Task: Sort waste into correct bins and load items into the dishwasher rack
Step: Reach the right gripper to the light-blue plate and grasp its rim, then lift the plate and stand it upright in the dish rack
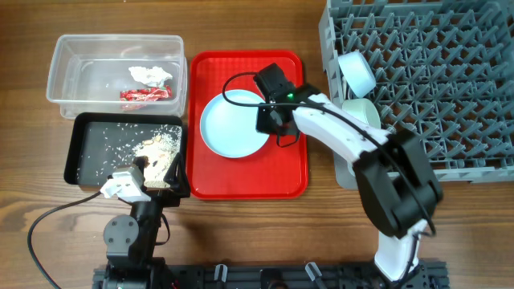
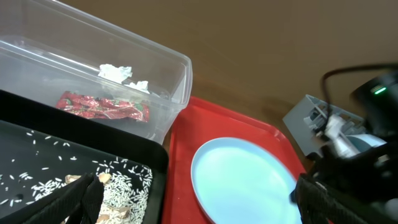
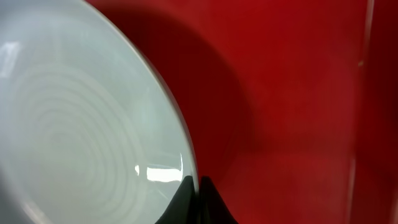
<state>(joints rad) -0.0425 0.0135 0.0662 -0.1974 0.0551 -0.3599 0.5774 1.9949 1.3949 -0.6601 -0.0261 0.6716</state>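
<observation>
The right arm (image 1: 337, 132) reaches over the flat red plastic tray (image 1: 241, 181). Its jaws are pressed together on the right-hand rim of the pale blue round plate (image 1: 233, 124), pinching the thin edge between their dark tips. In the right wrist view the plate (image 3: 81, 124) spreads away to the left of the jaws, and bare red tray lies to their right. The plate is being lifted off the tray.

The large grey plastic lattice rack (image 1: 434, 80) stands on the wooden worktop (image 1: 241, 24), on the other side of these jaws from the plate. A small pale blue bowl (image 1: 356, 72) sits tilted at its left edge. A light green bowl (image 1: 363, 112) lies just below it, partly hidden by the arm.

The left jaws are spread wide and hold nothing. They hang over the near end of the shallow black rectangular tray (image 1: 71, 152). Pale beige rice-like scraps (image 1: 157, 148) lie scattered in the tray, under and just ahead of them. Beyond the tray is the clear rectangular plastic tub (image 1: 116, 38). It holds the crinkled red-and-white wrapper (image 1: 146, 94) and the crumpled white tissue (image 1: 151, 75), the tissue just beyond the wrapper. In the left wrist view the plate (image 2: 242, 180) lies ahead of the left jaws and to their right.
</observation>
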